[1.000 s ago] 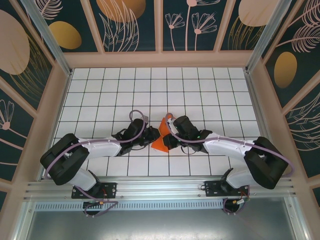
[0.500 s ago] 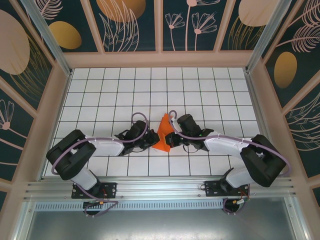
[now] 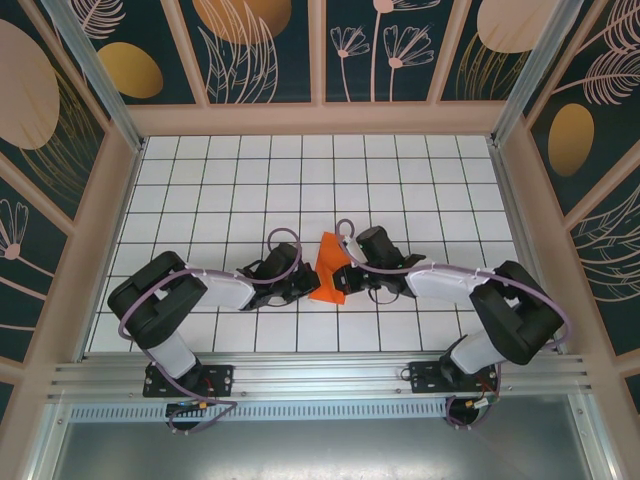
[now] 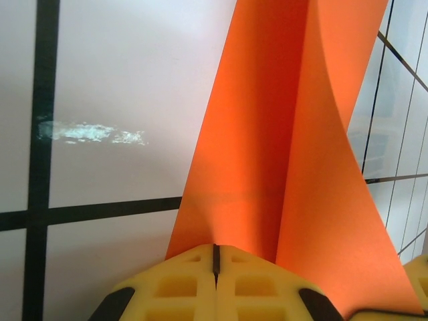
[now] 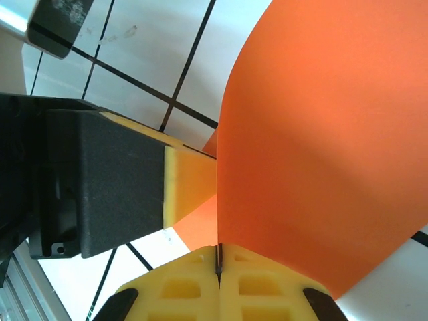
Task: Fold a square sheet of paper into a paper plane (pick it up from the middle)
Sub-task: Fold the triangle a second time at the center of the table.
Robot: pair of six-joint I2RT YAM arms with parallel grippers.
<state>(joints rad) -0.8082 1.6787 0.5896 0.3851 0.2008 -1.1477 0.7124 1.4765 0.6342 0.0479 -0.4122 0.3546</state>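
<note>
Although creased and curling, the square sheet of paper (image 3: 328, 268) was pinched by the left gripper (image 4: 215, 259) on one side and the right gripper (image 5: 218, 261) on the other, both clamped tight, midway along the tabletop (image 3: 200, 180) toward its near edge.

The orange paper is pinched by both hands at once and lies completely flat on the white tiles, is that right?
Not quite: it is not flat. The orange paper is pinched by both the left hand and the right hand, but it is bent, with one flap curving up off the white tiles. The left wrist view shows that curl plainly.
</note>
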